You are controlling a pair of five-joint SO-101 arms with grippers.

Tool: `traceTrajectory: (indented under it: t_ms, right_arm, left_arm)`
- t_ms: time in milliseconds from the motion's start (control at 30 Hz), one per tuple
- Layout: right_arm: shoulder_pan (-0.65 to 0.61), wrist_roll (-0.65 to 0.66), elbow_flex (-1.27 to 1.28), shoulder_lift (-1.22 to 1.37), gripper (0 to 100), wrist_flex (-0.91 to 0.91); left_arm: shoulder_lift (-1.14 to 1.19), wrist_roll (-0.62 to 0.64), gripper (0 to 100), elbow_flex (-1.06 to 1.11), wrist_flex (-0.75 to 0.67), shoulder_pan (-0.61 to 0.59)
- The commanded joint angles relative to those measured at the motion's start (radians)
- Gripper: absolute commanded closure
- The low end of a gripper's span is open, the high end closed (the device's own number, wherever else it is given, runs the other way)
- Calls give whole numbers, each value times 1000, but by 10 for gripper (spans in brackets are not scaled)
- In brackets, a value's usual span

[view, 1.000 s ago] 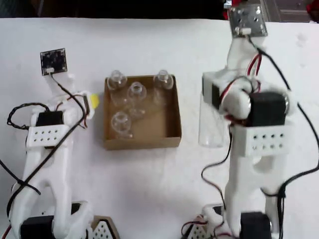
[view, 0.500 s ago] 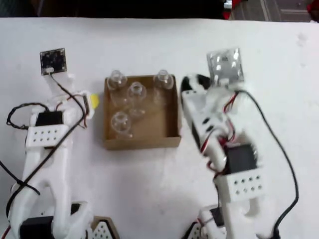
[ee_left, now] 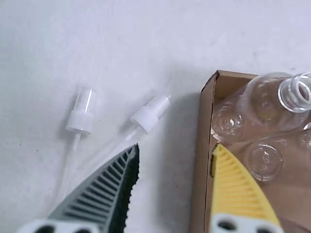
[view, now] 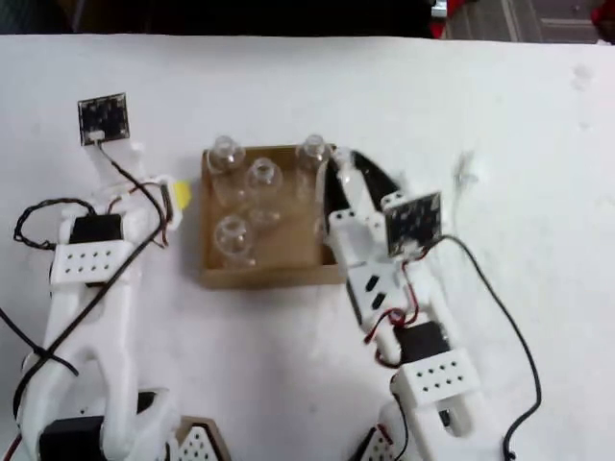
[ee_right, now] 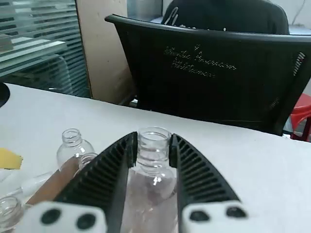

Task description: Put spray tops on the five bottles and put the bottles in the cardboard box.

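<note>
Though capless, four bottles (view: pixel 261 179) upright inside the cardboard box (view: pixel 274 274).

table (view: pixel 288 86): white, flat | cardboard box (view: pixel 274 276): stands on it, open side up | near spray top (ee_left: pixel 148 115): lies flat just outside the box's side wall | far spray top (ee_left: pixel 80 115): lies flat farther from the box, apart from the first

Clear bottle (ee_right: pixel 153 145), brown cardboard box (view: pixel 274 277)
</note>
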Motion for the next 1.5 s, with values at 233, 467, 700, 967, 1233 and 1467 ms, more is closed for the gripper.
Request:
traceTrajectory:
  t_ms: [233, 467, 700, 967, 1233, 1467]
  right_arm:
    - [-65, -8, 118, -22, 984, -217]
    - [-64, -14, 152, -22, 984, -217]
    - [-65, -15, 180, -22, 984, -217]
    - [-108, -15, 232, -30, 984, -217]
    - [-120, -8, 259, -27, 984, -216]
    - [-120, -8, 295, -31, 984, -216]
  left_arm:
    - [-5, 8, 775, -8, -17, 18]
    - [-5, 8, 775, -8, -17, 18]
    - [-4, 9, 775, -8, -17, 18]
    - [-4, 9, 775, -5, -17, 18]
    - [-8, 11, 775, 2, -18, 18]
    - [-8, 9, 775, 2, -18, 18]
